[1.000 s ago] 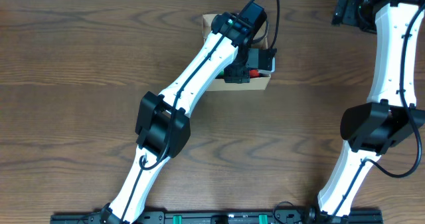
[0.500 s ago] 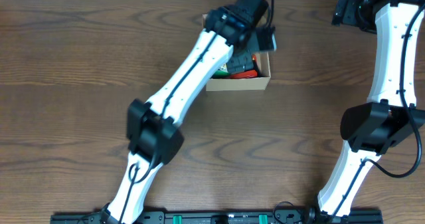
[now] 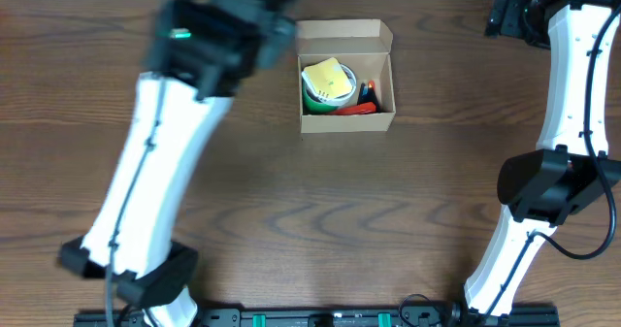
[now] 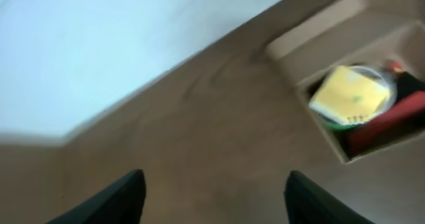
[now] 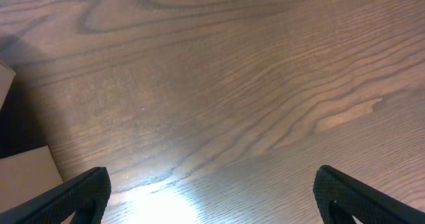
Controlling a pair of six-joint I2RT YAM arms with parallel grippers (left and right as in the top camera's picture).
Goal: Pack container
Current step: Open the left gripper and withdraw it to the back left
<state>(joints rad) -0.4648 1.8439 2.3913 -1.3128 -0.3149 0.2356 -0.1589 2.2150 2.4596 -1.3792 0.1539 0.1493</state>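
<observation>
Left wrist view: container lies upper right of the left end effector, spread wide, empty.

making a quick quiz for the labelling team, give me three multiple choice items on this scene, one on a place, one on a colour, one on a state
1. Where on the table does the container sit in the overhead view?
A) by the far edge, near the middle
B) at the near edge by the arm bases
C) in the near left corner

2. What colour is the topmost item in the container?
A) blue
B) yellow
C) black

3. How does the lid flap stand?
A) shut flat
B) taped down
C) open, folded back

Answers:
1 A, the box lies close to the far table edge.
2 B, a yellow piece lies on top of the contents.
3 C, the flap leans away and the contents show.
</observation>
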